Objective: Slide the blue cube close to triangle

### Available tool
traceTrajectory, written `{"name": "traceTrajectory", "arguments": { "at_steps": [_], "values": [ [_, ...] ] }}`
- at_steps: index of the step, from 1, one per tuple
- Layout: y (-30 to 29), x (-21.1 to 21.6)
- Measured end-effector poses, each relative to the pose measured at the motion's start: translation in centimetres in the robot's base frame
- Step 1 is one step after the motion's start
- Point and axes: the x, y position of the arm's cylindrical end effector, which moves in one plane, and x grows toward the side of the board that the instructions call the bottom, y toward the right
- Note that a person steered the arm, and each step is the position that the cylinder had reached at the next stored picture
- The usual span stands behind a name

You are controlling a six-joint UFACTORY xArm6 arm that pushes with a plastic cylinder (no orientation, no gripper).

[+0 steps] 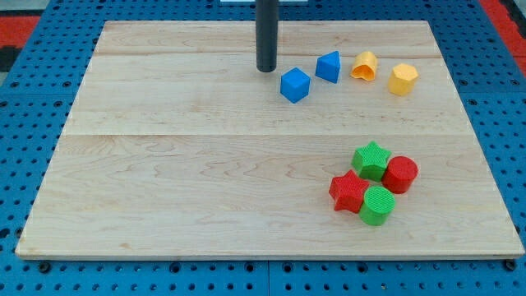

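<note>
The blue cube (295,85) sits on the wooden board (205,164) near the view's top, right of centre. The blue triangle (329,67) lies just up and to the right of it, with a small gap between them. My tip (266,69) is the lower end of the dark rod, a short way left of and slightly above the blue cube, not touching it.
A yellow arch-shaped block (365,65) and a yellow hexagonal block (403,79) lie right of the triangle. At the lower right cluster a green star (371,159), a red cylinder (400,174), a red star (348,191) and a green cylinder (378,205).
</note>
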Motion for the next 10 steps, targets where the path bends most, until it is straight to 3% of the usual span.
{"name": "traceTrajectory", "arguments": {
  "at_steps": [1,2,3,5,7,10],
  "values": [
    [0.3,3.8],
    [-4.6,5.2],
    [-4.1,7.2],
    [-3.3,3.6],
    [3.0,4.2],
    [10.7,11.3]
  ]
}}
